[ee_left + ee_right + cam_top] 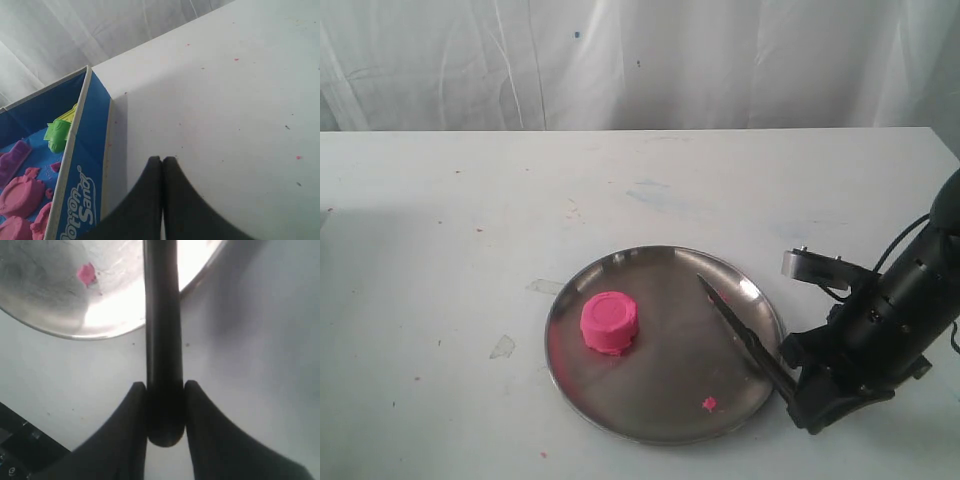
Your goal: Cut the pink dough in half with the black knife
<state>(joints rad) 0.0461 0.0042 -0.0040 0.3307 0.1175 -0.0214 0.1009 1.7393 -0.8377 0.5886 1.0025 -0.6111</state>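
Black knife handle sits clamped between the two fingers of my right claw, one finger pressed to each side, the rounded butt end poking just past them. My grip is over bare tabletop, just outside the near right rim of the steel plate. From there the black knife runs out across the rim and over the right side of the plate, its point aimed toward the far edge. Whether the blade rests on the metal I cannot tell. A small pink crumb lies on the plate near the rim, beside the blade. Further out, on the left half of the plate, stands the pink dough: one whole round puck with a ringed top, uncut, well apart from the blade.

My left claw has its fingers pressed together with nothing between them, hanging over open tabletop. Beside it is a blue box with pink, purple and green shapes inside.
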